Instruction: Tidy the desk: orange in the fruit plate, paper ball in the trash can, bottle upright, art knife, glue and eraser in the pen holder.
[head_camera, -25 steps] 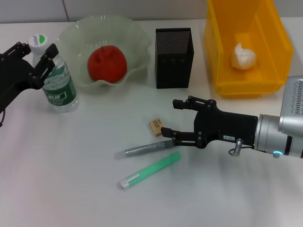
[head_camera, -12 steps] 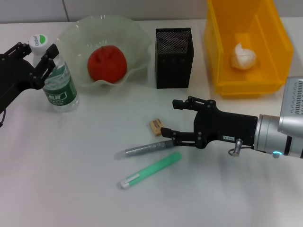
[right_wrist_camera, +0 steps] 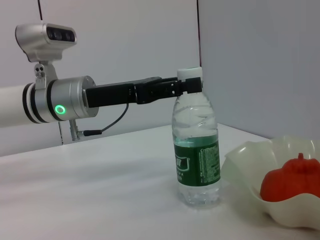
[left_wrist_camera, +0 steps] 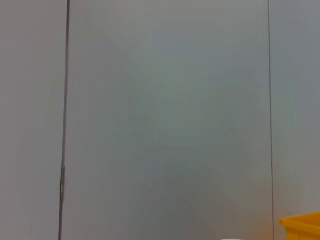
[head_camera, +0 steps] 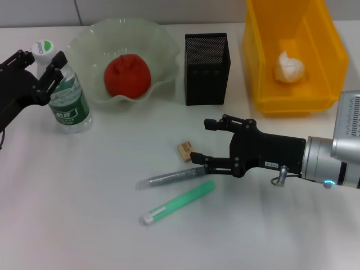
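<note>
**Bottle upright, stationery still on the desk**

The left gripper point(head_camera: 38, 66) sits at the neck of the upright bottle point(head_camera: 64, 93), fingers clamped on either side of the bottle top. The right gripper point(head_camera: 200, 143) hovers low with jaws apart, near the eraser point(head_camera: 185, 149) and just above the glue stick point(head_camera: 169, 179) and art knife point(head_camera: 179, 202). The orange point(head_camera: 127, 75) lies in the fruit plate point(head_camera: 90, 39), the paper ball point(head_camera: 289, 66) in the yellow trash can point(head_camera: 329, 34). The pen holder point(head_camera: 206, 68) stands between them.

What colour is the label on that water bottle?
Green with white print; the bottle shows it best in the right wrist view.
</note>
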You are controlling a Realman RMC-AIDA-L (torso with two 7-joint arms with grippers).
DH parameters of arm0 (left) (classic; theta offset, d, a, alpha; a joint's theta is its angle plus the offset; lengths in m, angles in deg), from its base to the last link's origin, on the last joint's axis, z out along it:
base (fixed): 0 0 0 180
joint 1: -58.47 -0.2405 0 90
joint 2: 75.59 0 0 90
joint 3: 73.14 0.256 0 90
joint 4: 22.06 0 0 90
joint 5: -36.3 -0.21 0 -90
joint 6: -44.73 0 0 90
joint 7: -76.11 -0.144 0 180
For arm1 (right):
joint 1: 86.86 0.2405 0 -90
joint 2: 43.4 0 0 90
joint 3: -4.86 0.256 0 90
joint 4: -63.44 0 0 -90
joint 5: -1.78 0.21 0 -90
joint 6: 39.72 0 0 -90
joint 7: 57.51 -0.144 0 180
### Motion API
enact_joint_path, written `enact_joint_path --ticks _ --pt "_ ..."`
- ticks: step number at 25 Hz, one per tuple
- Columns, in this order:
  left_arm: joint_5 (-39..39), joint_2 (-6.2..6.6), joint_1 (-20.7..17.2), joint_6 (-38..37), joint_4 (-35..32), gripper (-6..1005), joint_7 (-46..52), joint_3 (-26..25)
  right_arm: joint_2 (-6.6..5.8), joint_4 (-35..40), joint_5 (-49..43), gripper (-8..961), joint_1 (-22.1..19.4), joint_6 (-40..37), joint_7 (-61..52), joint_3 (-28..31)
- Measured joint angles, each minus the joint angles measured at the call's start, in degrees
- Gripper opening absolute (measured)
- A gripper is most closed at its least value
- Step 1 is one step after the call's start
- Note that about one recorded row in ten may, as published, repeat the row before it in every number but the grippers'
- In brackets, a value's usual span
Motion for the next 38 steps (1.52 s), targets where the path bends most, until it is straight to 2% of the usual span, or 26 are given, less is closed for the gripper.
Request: enact_joint_path --ticks 6,11,19,24,28,30,31,34,38 --pt "0.1 0.0 -0.09 -0.07 -0.02 455 -0.19 0.21 0.0 0.0 0.0 816 0.0 -0.05 0.02 -0.08" --pt "0.11 -0.06 -0.2 -0.08 -0.02 665 -0.16 0.04 0.0 0.0 0.0 816 0.0 -0.05 0.04 -0.17" --pt "0.52 -0.09 -0.23 -1.51 0.0 750 0.24 -0.09 0.0 0.0 0.0 817 0.0 -0.05 0.08 -0.21" --pt "2.35 0.17 -0.47 -7.72 -0.1 783 3.45 -0.19 0.0 0.0 0.07 817 0.0 -0.04 0.09 -0.02" --pt "3.62 0.44 -1.27 -15.98 -0.76 786 8.95 -0.31 -0.01 0.06 0.92 817 0.0 0.37 0.13 0.09" --pt "3.65 1.15 -1.92 -21.26 -1.46 786 13.84 -0.15 -0.16 0.23 2.54 817 -0.04 0.11 -0.03 0.18" --pt "3.65 1.15 -1.92 -21.26 -1.46 786 13.84 -0.15 -0.16 0.23 2.54 817 -0.04 0.11 -0.03 0.18" --pt "1.72 2.19 -2.64 -26.18 -2.1 785 17.25 1.2 -0.36 0.66 3.7 817 -0.16 -0.6 -1.78 0.18" --pt "-3.89 3.36 -2.78 -28.12 -2.49 785 18.32 4.0 -0.59 1.96 3.89 817 -0.68 -2.5 -4.75 0.18"
